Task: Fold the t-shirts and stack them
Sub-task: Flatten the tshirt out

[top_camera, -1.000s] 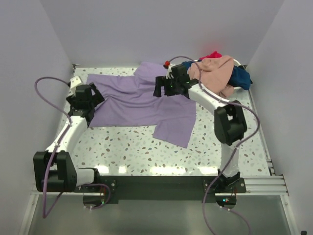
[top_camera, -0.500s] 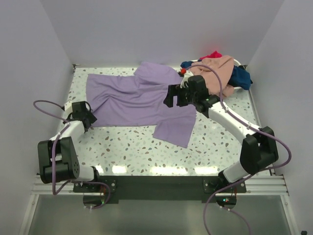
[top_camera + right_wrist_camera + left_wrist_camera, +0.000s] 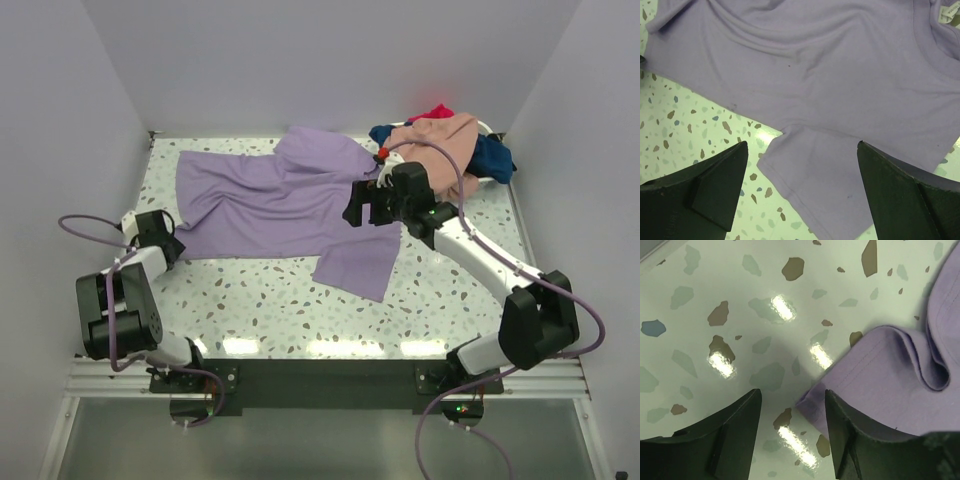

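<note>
A lavender t-shirt (image 3: 270,200) lies spread flat on the speckled table, one sleeve pointing toward the near edge (image 3: 360,262). My left gripper (image 3: 170,242) is low at the shirt's near-left corner. In the left wrist view its jaws (image 3: 792,396) stand partly apart, with the hem corner (image 3: 815,407) between them, against the right finger (image 3: 850,440). My right gripper (image 3: 358,207) hovers wide open above the sleeve; the right wrist view shows the sleeve (image 3: 815,175) under the jaws (image 3: 801,146). Peach (image 3: 440,145), navy (image 3: 495,158) and red (image 3: 435,112) t-shirts are heaped at the back right.
The heaped shirts sit in a white basket (image 3: 490,127) in the back right corner. Grey walls close in the table on the left, back and right. Bare speckled tabletop (image 3: 260,300) runs along the near edge in front of the lavender shirt.
The left arm has pulled back toward the near left, bringing its gripper down to the shirt's corner with its jaws narrowing. The right gripper has shifted right and nearer, staying open.
</note>
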Controlling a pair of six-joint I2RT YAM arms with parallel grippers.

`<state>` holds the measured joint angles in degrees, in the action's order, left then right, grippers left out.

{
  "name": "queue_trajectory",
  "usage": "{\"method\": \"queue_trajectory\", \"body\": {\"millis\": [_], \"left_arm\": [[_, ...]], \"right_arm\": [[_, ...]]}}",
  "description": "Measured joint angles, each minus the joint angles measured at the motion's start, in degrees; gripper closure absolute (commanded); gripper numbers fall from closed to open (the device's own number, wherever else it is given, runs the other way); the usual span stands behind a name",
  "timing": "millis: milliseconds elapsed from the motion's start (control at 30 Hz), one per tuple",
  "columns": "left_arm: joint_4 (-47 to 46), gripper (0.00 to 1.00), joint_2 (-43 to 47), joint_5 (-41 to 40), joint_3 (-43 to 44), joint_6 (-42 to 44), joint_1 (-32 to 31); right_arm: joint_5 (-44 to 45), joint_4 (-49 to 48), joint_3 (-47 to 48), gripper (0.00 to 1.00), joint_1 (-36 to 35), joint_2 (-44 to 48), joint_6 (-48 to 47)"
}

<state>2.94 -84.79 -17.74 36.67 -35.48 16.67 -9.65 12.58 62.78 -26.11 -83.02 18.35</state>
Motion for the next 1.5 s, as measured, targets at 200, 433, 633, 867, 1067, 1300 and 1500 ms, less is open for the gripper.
{"method": "queue_trajectory", "body": {"millis": [200, 433, 633, 867, 1067, 1300, 1500], "left_arm": [[-2.12, 0.53, -2.16, 0.79, 1.18, 0.17, 0.52], [-2.99, 0.59, -3.82, 1.64, 2.49, 0.59, 0.57], [-3.28, 0.62, -3.87, 2.25, 2.49, 0.66, 0.57], [-3.48, 0.63, -3.80, 2.58, 2.34, 0.72, 0.57], [-3.74, 0.78, -3.67, 3.04, 1.95, 1.18, 0.44], [-4.24, 1.00, -2.82, 4.39, 0.81, 2.12, -0.09], [-4.00, 1.00, -0.74, 7.28, -0.85, 2.12, -0.22]], "right_arm": [[0.13, 0.26, -0.46, 0.06, 0.11, 0.39, 0.00], [1.01, 0.31, -1.27, 0.06, 0.20, 1.46, -0.15], [1.18, 0.66, -2.40, 0.06, 0.26, 2.16, -0.20], [1.18, 0.85, -4.31, 0.06, 0.31, 3.17, -0.20], [1.18, 0.96, -4.50, 0.06, 0.31, 3.34, -0.17], [1.20, 1.38, -5.18, 0.06, 0.31, 4.20, -0.17], [1.31, 1.64, -5.86, 0.06, 0.31, 4.37, -0.15]]}}
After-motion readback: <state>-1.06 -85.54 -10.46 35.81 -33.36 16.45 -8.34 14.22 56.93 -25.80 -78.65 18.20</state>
